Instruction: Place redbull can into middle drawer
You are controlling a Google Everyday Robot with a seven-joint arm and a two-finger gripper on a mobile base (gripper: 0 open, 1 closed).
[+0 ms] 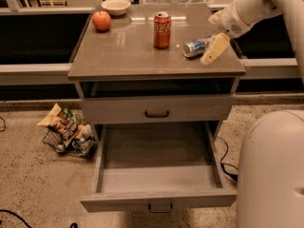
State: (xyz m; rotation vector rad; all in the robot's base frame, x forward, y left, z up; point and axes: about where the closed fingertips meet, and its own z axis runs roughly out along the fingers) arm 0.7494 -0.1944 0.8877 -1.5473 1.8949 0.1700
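The redbull can (196, 47), slim and silver-blue, lies on its side on the right part of the cabinet top (128, 56). My gripper (214, 49) hangs just to the right of the can, very close to its end, at the cabinet's right edge. The white arm reaches in from the upper right. The middle drawer (159, 175) is pulled wide out below, and its grey tray-like inside holds nothing. Its small handle (160, 206) shows at the front.
A red Coca-Cola can (162, 30) stands upright left of the redbull can. An apple (101, 21) and a white bowl (116, 6) sit at the back left. The upper drawer front (156, 111) with a black handle is closed. A snack basket (66, 131) lies on the floor at left. My white base (270, 170) fills the lower right.
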